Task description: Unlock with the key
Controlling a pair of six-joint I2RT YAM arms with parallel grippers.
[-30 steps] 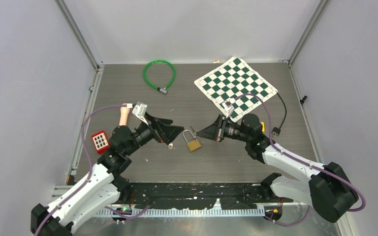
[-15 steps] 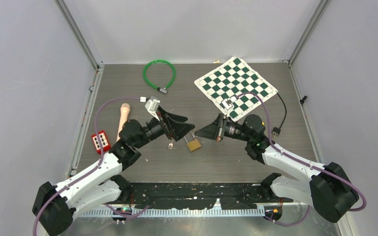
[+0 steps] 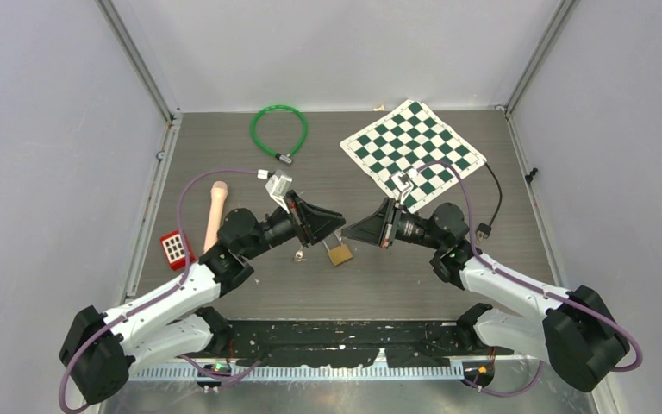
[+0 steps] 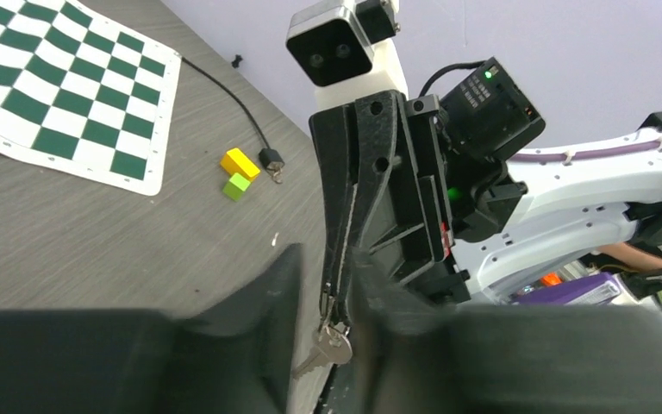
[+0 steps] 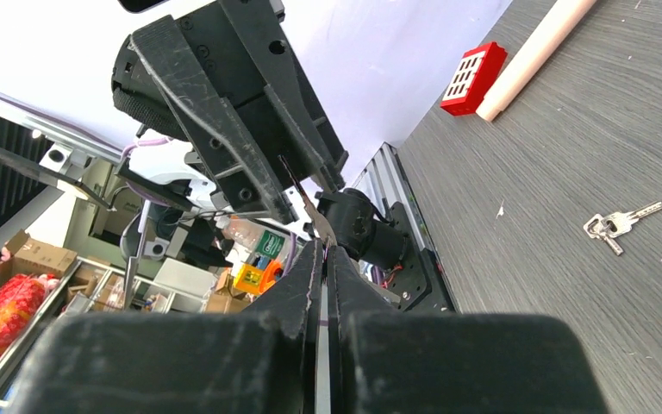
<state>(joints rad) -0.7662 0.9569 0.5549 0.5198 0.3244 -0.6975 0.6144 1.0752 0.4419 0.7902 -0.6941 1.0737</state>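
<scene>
Padlock (image 3: 340,254): lies flat on the table, about mid-width, just on the near side of where the left gripper (image 3: 336,228) and right gripper (image 3: 350,232) come tip to tip. Long axis runs far to near with a slight lean: shackle at the far end, tipped a little left, body at the near end. Square brass-coloured body, silver shackle. The shackle's top passes under the left gripper's fingers in the top view. Locked or not: cannot tell.

Its key (image 4: 334,346): off the table, at the right gripper's fingertips. In the left wrist view the bow sits uppermost with a small ring, and the blade slants down and to the left. Silver, plain.

The left gripper: fingers part closed, one on each side of the key. Whether they pinch it cannot be told.

The right gripper: clenched on the key, tips pointing at the left gripper.

Surface, left to right:
- red block (image 3: 173,248), with a grid of pale squares on top
- peach rod (image 3: 215,216), near the red block, long axis far to near
- green cable loop (image 3: 254,129), near the far edge
- key bunch (image 3: 298,255), silver keys on a ring, flat on the table just left of the padlock
- chequered mat (image 3: 414,151), green and white, turned cornerwise, far right
- yellow block (image 4: 240,162) and green block (image 4: 237,185), touching
- black cable with plug (image 3: 484,230), at the right side

Table (image 3: 224,164): dark grey wood grain.

Room: pale lilac-grey walls (image 3: 327,52) on three sides, with metal posts (image 3: 138,60) running to the far corners
</scene>
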